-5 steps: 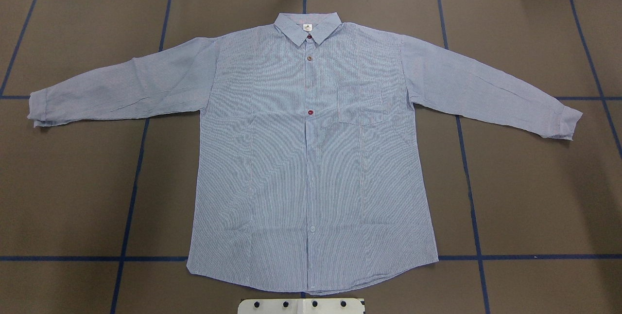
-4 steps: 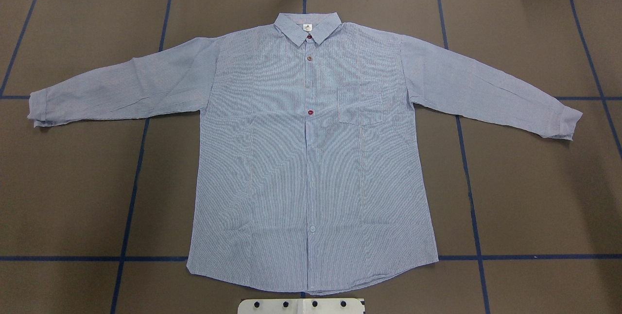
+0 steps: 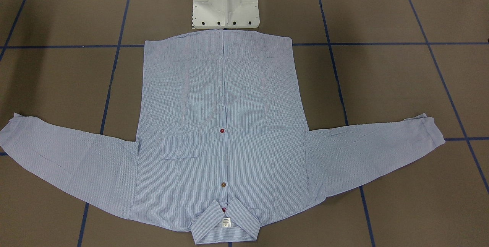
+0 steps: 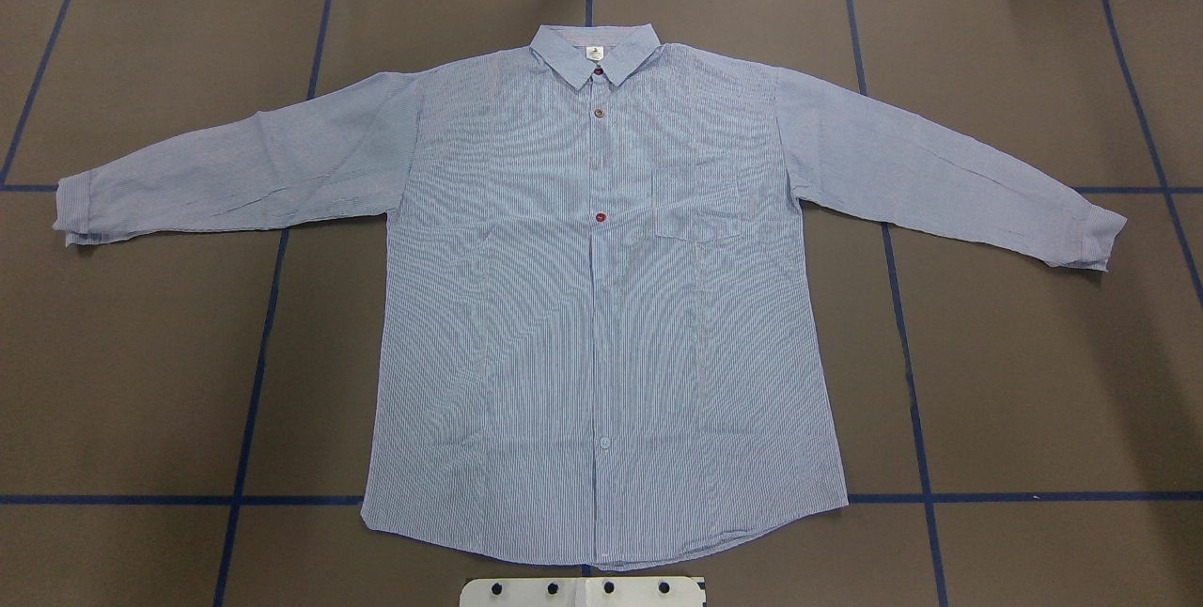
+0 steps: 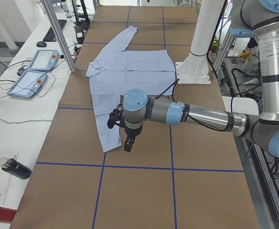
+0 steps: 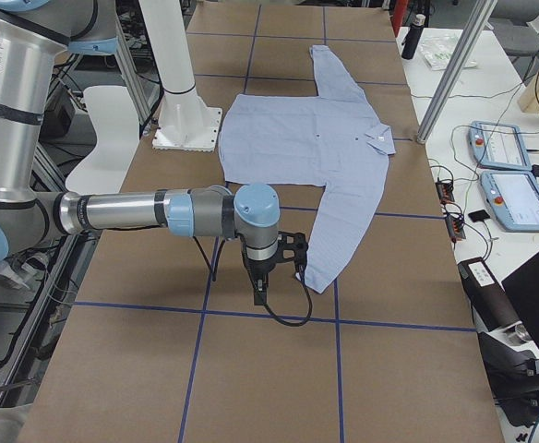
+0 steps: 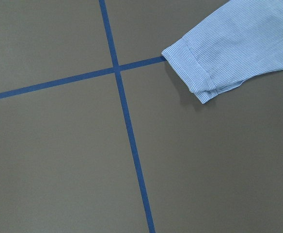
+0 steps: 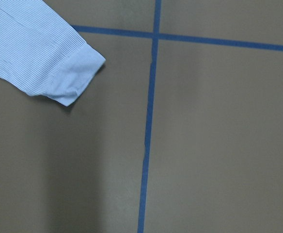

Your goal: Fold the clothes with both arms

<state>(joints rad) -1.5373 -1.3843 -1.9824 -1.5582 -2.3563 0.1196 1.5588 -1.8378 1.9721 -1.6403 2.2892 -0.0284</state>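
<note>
While the left arm (image 5: 187, 114) hangs above the table (image 4: 141, 353) near one cuff (image 7: 192, 73), the striped shirt (image 4: 601, 306) lies flat, front up, sleeves spread; the right arm (image 6: 122, 210) hangs near the other cuff (image 8: 78, 73). Whether either arm's jaws are apart, I cannot tell.

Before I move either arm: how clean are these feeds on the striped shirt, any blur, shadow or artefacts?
Overhead exterior: the light blue-and-white finely striped shirt shows wavy moiré bands across its body. Left wrist: sharp, left-side cuff stripes resolved. Right wrist: softer, right-side cuff stripes smeared, with a dark shadow on the brown table below it. Side views: evenly lit.
</note>
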